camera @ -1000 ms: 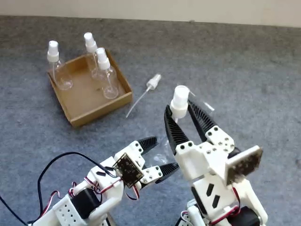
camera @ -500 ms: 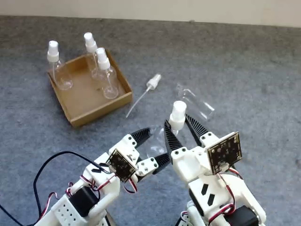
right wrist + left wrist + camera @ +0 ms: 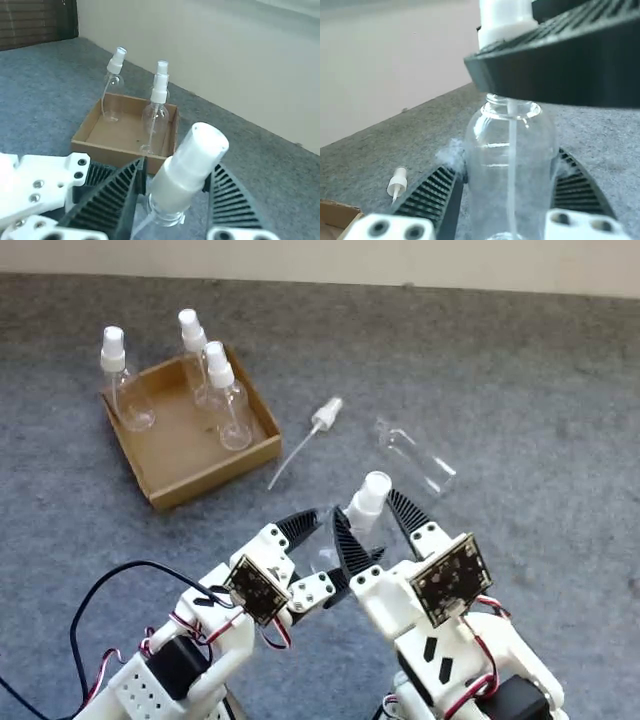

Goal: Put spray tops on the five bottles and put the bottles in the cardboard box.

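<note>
While left jaws clasp the bottle [image 3: 510,165], right jaws — above — open around its top [image 3: 187,167].

Left gripper [image 3: 322,552] is clamped on the held bottle [image 3: 510,165]. Right gripper [image 3: 368,508], opening around the spray top [image 3: 368,495], sits right over it, one finger [image 3: 555,55] just above the bottle mouth, so no passage between the two.

Ahead of both: loose spray top [image 3: 324,416], tube slanting across the line to the cardboard box [image 3: 215,472].

Ahead, right gripper's outer side: bare bottle [image 3: 415,455] lying flat.

Box: three capped bottles [image 3: 225,405] crowd the far part; floor nearest the grippers is free.

Carpet [image 3: 540,420] past the bare bottle is free.
</note>
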Robot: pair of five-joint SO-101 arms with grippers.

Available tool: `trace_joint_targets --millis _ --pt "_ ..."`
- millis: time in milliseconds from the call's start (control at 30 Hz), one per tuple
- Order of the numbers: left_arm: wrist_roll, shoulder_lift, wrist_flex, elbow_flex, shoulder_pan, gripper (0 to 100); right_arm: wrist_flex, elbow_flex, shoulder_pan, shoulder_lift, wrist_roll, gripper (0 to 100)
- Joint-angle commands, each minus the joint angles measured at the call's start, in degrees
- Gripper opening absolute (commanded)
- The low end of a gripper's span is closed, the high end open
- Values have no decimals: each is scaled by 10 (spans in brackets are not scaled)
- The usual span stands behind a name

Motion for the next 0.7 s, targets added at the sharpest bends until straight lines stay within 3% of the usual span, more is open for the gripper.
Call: trace_joint_targets --millis 0,267,667 --pt "-2 -7 -17 11 -8 133 26 -8 -13 -2 15 158" --pt "-2 -7 -17 10 -36 133 31 -8 -12 -2 76 159" --pt "-5 -8 -17 9 -44 133 31 -7 -11 -2 78 159"
